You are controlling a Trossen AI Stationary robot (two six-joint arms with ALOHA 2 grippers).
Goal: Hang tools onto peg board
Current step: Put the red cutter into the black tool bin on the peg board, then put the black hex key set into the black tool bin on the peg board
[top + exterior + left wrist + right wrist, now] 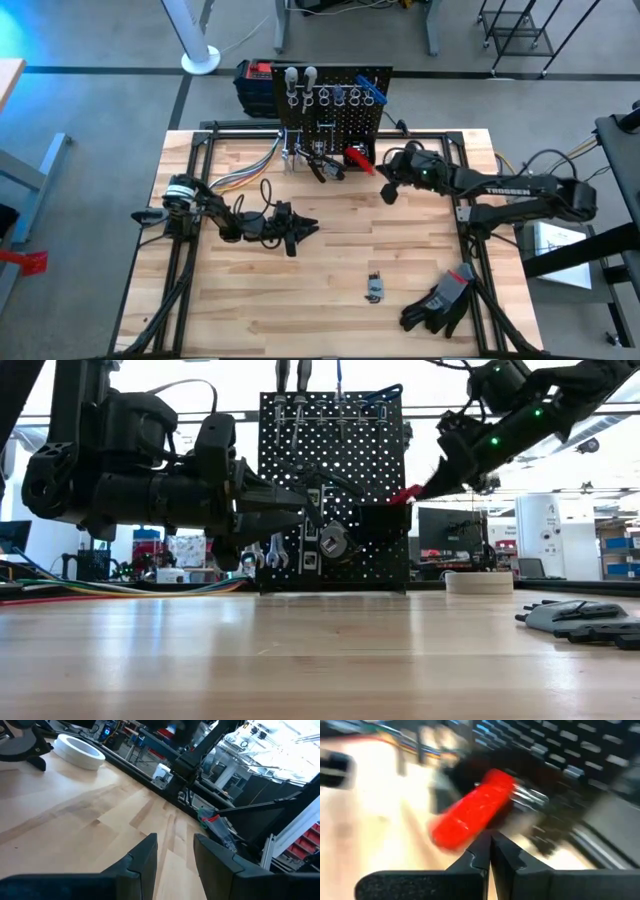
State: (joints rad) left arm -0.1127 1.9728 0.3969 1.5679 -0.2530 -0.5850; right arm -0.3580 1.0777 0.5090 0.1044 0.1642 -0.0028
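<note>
The black peg board [330,100] stands upright at the table's far edge, with several tools hanging from its top hooks [325,97]. A red-handled tool [357,158] sticks up out of the small black bin [378,520] on the board's front. It also shows in the right wrist view [470,815]. My right gripper [490,842] is shut, with its tips right at the red handle [405,493]. My left gripper [175,852] is open and empty. It hangs above the table's middle [305,228], short of the board. My right gripper's shut fingertips [428,482] slant down from the table's right toward the red handle's upper end [408,492]. The right wrist view is blurred, and I cannot tell whether they touch it.
Black pliers [322,165] hang on the board's front. A small tool [374,288] and black gloves [440,300] lie near the front right. A white tape roll [80,751] lies on the table's right. A red-and-black box [255,85] stands behind the board.
</note>
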